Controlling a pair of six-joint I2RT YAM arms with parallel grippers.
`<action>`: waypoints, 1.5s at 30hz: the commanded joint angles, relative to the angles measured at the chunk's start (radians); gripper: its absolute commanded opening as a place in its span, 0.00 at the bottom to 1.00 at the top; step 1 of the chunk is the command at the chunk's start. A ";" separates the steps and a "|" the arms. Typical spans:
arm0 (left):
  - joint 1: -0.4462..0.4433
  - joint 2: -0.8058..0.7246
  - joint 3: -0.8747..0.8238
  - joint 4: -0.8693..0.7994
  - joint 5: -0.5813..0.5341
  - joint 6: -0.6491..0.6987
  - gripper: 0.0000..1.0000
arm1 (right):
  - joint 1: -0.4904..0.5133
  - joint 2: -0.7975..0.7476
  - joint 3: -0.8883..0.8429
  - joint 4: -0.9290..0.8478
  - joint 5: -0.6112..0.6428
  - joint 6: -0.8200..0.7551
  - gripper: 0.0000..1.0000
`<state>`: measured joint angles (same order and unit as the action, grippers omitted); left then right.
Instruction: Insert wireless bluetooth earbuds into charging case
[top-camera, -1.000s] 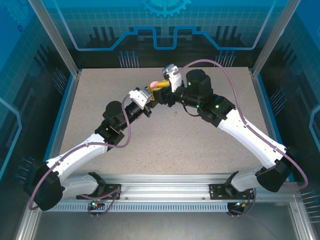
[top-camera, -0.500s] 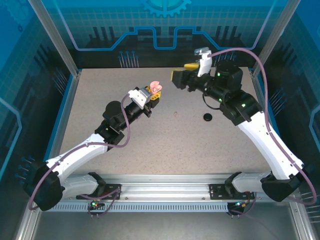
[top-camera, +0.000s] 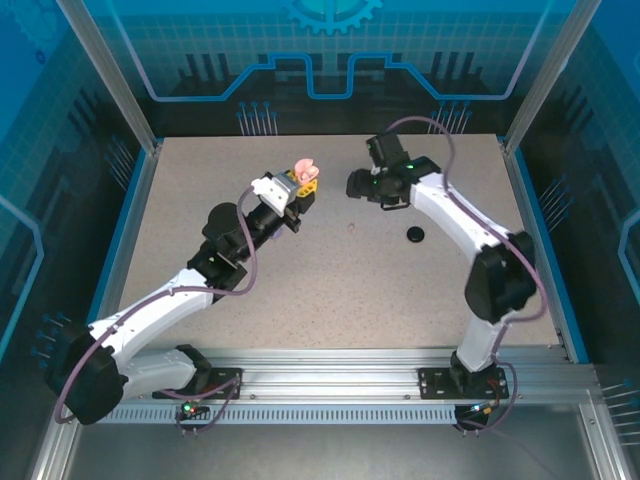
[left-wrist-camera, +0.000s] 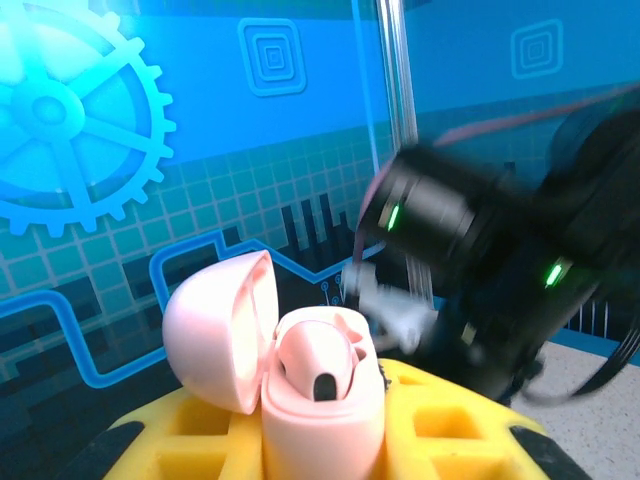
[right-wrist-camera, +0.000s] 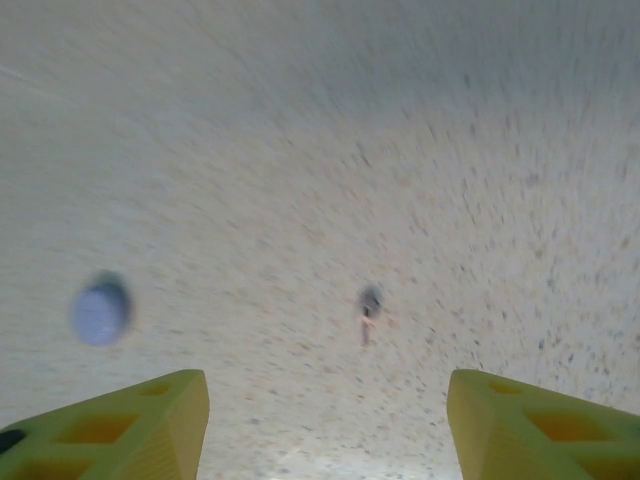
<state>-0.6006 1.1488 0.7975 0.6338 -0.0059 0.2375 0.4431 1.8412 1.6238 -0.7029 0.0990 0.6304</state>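
My left gripper (top-camera: 300, 182) is raised above the back middle of the table, shut on an open pale pink charging case (top-camera: 306, 171). In the left wrist view the case (left-wrist-camera: 322, 425) stands upright between the yellow fingers (left-wrist-camera: 455, 425), its lid (left-wrist-camera: 215, 330) swung out to the left. One pink earbud (left-wrist-camera: 315, 358) sits in a socket. My right gripper (right-wrist-camera: 325, 420) is open and empty, facing down at the table. A loose pale pink earbud (right-wrist-camera: 367, 312) lies on the table below it, also seen as a speck (top-camera: 352, 228) in the top view.
A small dark round thing (top-camera: 415, 235) lies on the table right of the loose earbud. A blurred bluish round thing (right-wrist-camera: 100, 310) shows at the left of the right wrist view. My right arm (top-camera: 455, 225) is folded high over the right half of the table.
My right gripper has left the case and swung out to the right, now facing down over the table with its jaws wider. My left gripper and the case have barely moved.
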 joint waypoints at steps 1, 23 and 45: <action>-0.005 -0.039 -0.008 0.040 -0.027 -0.015 0.00 | -0.005 0.098 0.079 -0.083 0.019 0.061 0.62; -0.006 -0.026 0.002 0.047 -0.022 -0.030 0.00 | 0.052 0.480 0.317 -0.190 0.030 -0.033 0.47; -0.005 -0.023 0.015 0.028 -0.023 -0.031 0.00 | 0.070 0.489 0.238 -0.155 0.028 -0.064 0.35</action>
<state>-0.6006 1.1248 0.7956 0.6338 -0.0151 0.2153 0.4973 2.3299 1.9015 -0.8555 0.1425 0.5713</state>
